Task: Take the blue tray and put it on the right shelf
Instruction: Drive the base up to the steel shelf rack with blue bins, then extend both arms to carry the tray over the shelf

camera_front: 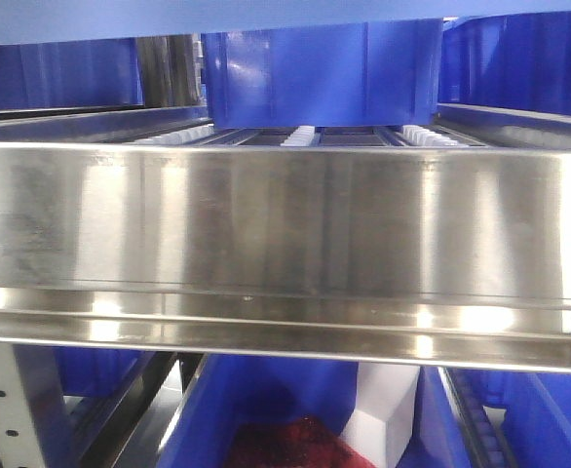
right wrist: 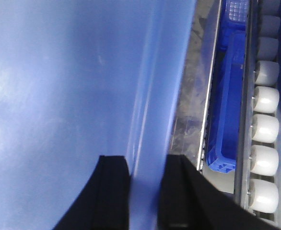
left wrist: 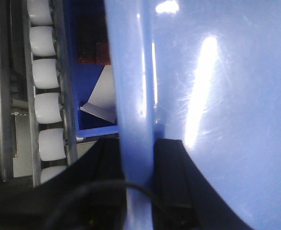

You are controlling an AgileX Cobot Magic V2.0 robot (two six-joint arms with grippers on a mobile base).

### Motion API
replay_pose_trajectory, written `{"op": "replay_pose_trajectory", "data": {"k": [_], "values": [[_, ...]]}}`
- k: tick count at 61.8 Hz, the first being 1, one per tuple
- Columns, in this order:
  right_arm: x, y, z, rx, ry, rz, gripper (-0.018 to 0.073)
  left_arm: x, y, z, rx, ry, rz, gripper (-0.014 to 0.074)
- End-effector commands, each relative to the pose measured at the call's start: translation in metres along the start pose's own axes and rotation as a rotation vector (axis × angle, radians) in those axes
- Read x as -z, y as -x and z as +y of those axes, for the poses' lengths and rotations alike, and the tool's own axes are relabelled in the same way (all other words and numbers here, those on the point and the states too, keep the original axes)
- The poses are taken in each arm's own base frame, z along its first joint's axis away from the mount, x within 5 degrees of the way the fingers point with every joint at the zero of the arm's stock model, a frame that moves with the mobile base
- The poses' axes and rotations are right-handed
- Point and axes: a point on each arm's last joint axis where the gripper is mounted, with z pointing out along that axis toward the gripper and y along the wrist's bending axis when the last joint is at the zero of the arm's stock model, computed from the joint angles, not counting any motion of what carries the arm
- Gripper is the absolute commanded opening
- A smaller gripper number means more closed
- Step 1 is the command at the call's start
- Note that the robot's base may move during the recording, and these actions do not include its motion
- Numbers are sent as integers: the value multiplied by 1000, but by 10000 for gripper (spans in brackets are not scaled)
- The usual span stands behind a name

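Steel right shelf (camera_front: pixel 285 224) fills front cam; wrists: jaws clamp blue tray (left wrist: pixel 227 120).

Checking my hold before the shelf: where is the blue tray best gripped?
At its thin flared rim, edge-on from opposite sides. The blue tray has a broad glossy floor with nothing to pinch; the left end effector and right end effector each straddle the rim.

The left hand (left wrist: pixel 139 146) is showing two matte black fingers (left wrist: pixel 171 177), flat-faced and widening toward their base, and a thin black cable (left wrist: pixel 102 182) is arching across its dark body. The right hand (right wrist: pixel 145 160) is showing similar black, square-tipped fingers (right wrist: pixel 109 191), their faces looking plain and smooth.
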Motion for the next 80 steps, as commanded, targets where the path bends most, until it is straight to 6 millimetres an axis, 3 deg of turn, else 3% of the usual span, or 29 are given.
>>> {"op": "replay_pose_trajectory", "data": {"k": [1, 70, 80], "values": [[17, 12, -1, 35, -1, -135, 57, 19, -8, 6, -37, 57, 34, -48], [17, 13, 0, 32, 11, -147, 57, 19, -7, 6, -45, 54, 27, -48], [19, 20, 4, 30, 48, -193, 57, 25, 6, 10, -28, 60, -36, -48]]}}
